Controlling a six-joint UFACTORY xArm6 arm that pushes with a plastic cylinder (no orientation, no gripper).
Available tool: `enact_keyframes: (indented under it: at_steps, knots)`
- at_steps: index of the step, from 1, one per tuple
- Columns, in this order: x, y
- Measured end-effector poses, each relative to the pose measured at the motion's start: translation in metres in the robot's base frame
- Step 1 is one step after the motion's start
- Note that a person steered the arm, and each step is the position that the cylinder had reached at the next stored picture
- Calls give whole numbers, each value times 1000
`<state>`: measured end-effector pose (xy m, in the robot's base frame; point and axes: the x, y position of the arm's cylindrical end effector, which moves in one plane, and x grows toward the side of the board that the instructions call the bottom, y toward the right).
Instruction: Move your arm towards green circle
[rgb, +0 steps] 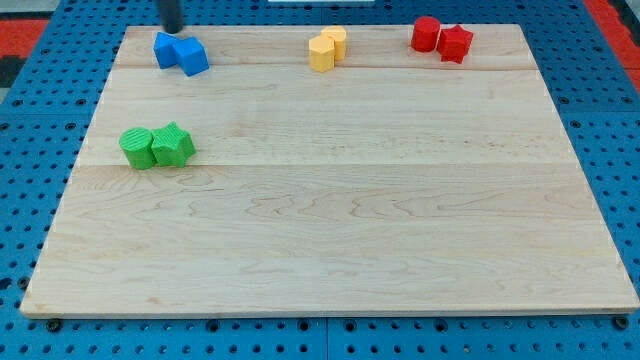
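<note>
Overhead, wooden board (330, 230) on blue pegboard (40, 90).

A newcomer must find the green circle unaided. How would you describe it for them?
On the wooden board, look to the view's left edge, below the blue blocks where my tip stands. Two green blocks touch there; the green circle is the round left one, unlike the green star.

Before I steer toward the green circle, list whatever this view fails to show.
- My tip: the rod above it is cut off by the view's top edge.
- Green circle: its right side touches the green star; any gap is unreadable.
- Blue blocks: exact shapes unclear.
</note>
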<state>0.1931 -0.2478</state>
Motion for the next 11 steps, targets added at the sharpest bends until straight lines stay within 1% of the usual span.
enact_keyframes:
  at_steps: [1, 2, 4, 5, 6, 7, 8, 9, 10, 11]
  knots:
    - [9, -43]
    - [37, -34]
    - [37, -43]
    - [42, -57]
    - [47, -57]
    - [107, -57]
    - [130, -57]
    - [139, -57]
    - [192, -33]
    - [266, -21]
